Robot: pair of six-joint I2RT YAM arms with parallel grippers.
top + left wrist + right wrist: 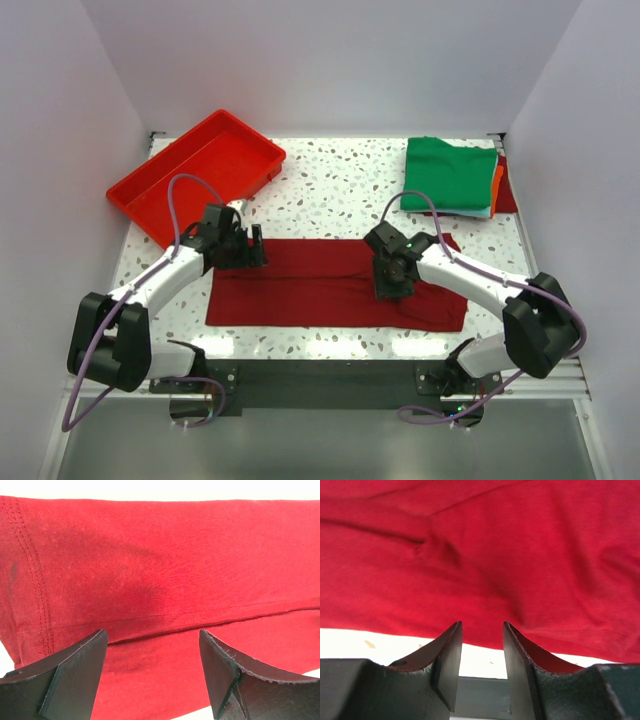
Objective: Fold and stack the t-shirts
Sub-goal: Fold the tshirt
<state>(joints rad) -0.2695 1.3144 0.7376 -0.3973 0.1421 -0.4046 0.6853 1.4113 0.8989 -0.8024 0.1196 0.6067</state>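
On the speckled table point(340, 190), in front of both arm bases, you have the maroon t-shirt point(310, 285) laid out as one long flat band running left to right, already folded lengthwise by the look of it. Far left sits the red tray point(150, 195), and at the far right corner the green t-shirt point(450, 172) lies folded on top of a pile, with an orange edge point(497, 180) peeking out beside it. The maroon cloth is thin, soft and light, so expect it to sag and drag rather than hold shape. Pinch every layer at an end edge or corner, not the middle, or the fold will slide open. Both arms reach forward and bend down over the band. The left gripper point(255, 250) hangs over the far left end with its jaws spread wide and nothing between them. Its wrist view shows a fold line point(165, 632) and a stitched hem point(37, 580) just ahead. The right gripper point(388, 290) sits over the right half, about midway from front to back. Its jaws are only a narrow gap apart, empty, with bare table showing through. I can't tell whether its tips touch the cloth.
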